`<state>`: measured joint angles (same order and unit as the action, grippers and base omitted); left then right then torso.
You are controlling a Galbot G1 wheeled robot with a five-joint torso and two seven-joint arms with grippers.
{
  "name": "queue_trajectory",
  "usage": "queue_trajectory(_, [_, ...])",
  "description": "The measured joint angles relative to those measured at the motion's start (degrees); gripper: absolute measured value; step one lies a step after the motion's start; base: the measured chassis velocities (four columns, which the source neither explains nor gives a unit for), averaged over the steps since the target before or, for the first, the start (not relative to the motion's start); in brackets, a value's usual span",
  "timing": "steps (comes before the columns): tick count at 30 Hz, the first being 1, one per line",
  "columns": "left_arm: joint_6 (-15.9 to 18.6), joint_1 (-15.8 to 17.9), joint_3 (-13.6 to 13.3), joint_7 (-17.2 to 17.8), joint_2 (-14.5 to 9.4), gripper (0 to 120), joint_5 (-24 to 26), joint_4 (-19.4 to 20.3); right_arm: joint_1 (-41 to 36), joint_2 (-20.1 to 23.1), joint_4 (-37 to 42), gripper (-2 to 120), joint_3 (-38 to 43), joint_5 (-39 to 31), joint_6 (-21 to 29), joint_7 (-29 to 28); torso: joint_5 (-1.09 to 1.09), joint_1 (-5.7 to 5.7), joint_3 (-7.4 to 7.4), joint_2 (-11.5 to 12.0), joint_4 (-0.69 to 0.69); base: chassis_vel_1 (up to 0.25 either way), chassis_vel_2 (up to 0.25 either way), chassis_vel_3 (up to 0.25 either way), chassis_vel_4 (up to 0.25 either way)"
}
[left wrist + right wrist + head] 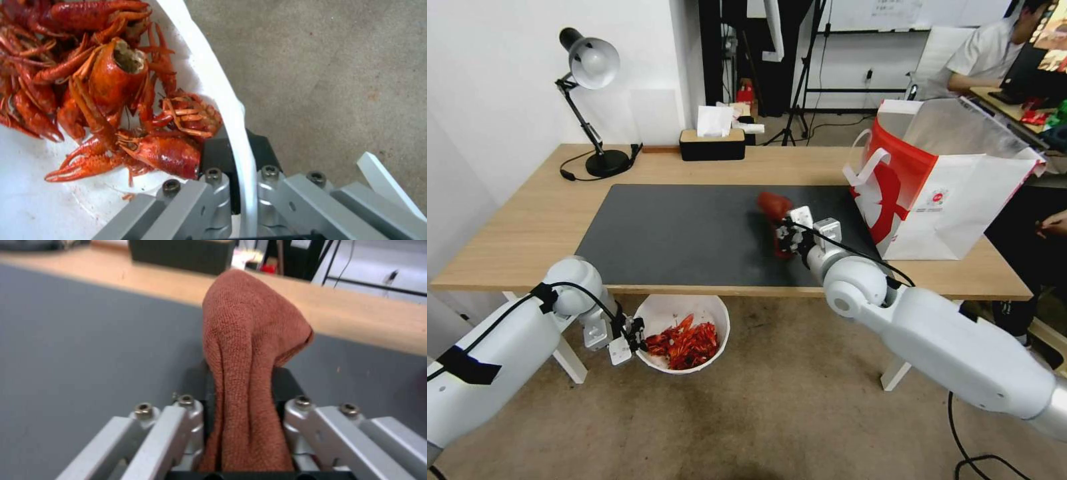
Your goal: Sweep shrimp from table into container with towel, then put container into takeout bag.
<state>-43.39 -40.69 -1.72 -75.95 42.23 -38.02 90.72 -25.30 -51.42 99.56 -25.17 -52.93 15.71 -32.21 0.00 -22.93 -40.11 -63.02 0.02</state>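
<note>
Both grippers clamped.
Left gripper (635, 335) pinches container (710, 313) rim, shrimp (684, 343) inside, lower left; right gripper (785, 235) grips towel (774, 204), centre.

No legible text anywhere. The takeout bag (940, 193) has a red-white logo on its white face and a white graphic on its red side, both unreadable.

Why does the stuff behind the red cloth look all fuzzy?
In the right wrist view the towel, pinched in the right gripper, sits close and sharp, so the far table edge blurs; in the head view the table edges look straight.
</note>
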Motion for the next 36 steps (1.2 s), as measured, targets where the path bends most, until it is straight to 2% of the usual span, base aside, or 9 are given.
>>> queue_trajectory(18, [0.45,-0.72,0.72,-0.49,0.46,0,-0.42,0.09,-0.39,-0.28,0.28,91,-0.53,1.11,2.86,-7.37,0.0,0.01,0.0,0.0,-0.02,0.0,0.0,0.0,0.0])
queue_trajectory(23, [0.4,-0.49,0.66,-0.47,0.28,0,-0.12,-0.08,-4.09,0.93,2.24,99,1.99,3.33,-4.41,-1.14,0.0,0.0,0.0,0.0,0.02,0.0,0.0,0.0,0.0])
queue_trajectory(25, [0.4,-0.49,0.61,-0.51,0.26,0,-0.1,0.11,-8.86,2.63,3.81,100,5.32,8.48,-11.86,5.98,0.01,0.01,0.0,0.0,0.0,0.0,0.0,0.0,0.0])
queue_trajectory(26, [0.4,-0.49,0.61,-0.51,0.26,0,-0.1,0.11,-8.86,2.63,3.81,100,5.32,8.48,-11.86,5.98,0.01,0.01,0.0,0.0,0.0,0.0,0.0,0.0,0.0])
queue_trajectory(27, [0.39,-0.7,0.69,-0.49,0.1,0,-0.08,0.42,-13.59,3.94,5.93,100,8.94,11.42,-17.0,10.77,0.02,0.0,0.01,0.0,-0.03,0.0,0.0,0.0,0.0])
queue_trajectory(29, [0.29,-1.44,1.06,-0.18,-0.31,0,-0.04,0.75,-22.09,5.56,9.84,100,15.12,14.55,-21.76,15.37,0.02,0.01,0.01,0.0,-0.04,0.0,0.0,0.0,0.0])
queue_trajectory(33, [0.12,-2.61,1.94,0.32,-0.73,0,-0.02,1.02,-31.68,7.02,13.79,100,20.84,17.57,-26.59,18.04,0.01,0.01,0.02,0.0,-0.03,0.0,0.0,0.0,0.0])
queue_trajectory(35, [-0.48,-4.17,3.58,0.89,-1.11,0,0.02,1.06,-43.8,7.52,16.09,100,25.7,24.12,-33.78,17.77,0.02,0.02,0.02,-0.01,-0.04,0.0,0.0,0.0,0.0])
queue_trajectory(36, [-0.48,-4.17,3.58,0.89,-1.11,0,0.02,1.06,-43.8,7.52,16.09,100,25.7,24.12,-33.78,17.77,0.02,0.02,0.02,-0.01,-0.04,0.0,0.0,0.0,0.0])
